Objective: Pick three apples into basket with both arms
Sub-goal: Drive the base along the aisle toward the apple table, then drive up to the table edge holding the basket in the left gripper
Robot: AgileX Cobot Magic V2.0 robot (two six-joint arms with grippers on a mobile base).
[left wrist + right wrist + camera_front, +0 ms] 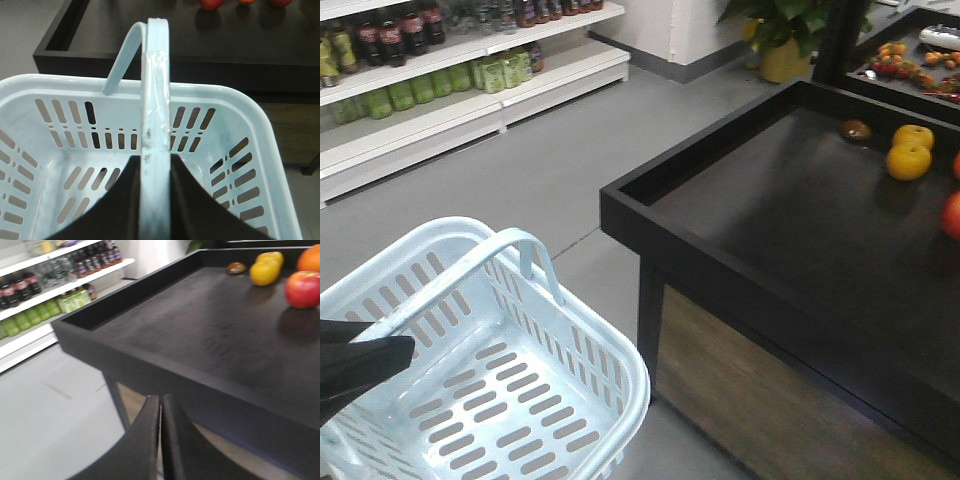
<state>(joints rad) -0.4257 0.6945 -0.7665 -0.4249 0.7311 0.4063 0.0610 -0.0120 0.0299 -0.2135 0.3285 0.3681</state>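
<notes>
The pale blue slotted basket [520,400] hangs at lower left, beside the black display table [650,205], and holds nothing I can see. My left gripper [156,165] is shut on the basket's swing handle [156,90]. It shows as a black wedge at the left edge of the front view [405,352]. My right gripper [160,401] is shut and empty, in front of the table's near rim and below it. A red apple with a yellowish blush [302,289] lies on the table, far ahead and to the right. Two red fruits [211,4] show cut off at the top of the left wrist view.
Yellow-orange round fruits [910,155] and a small dark brown fruit [855,130] lie at the table's far right. The table has a raised black rim [165,367]. White shelves with bottles [440,80] stand at the back left across grey floor. A second fruit stand [910,60] is behind.
</notes>
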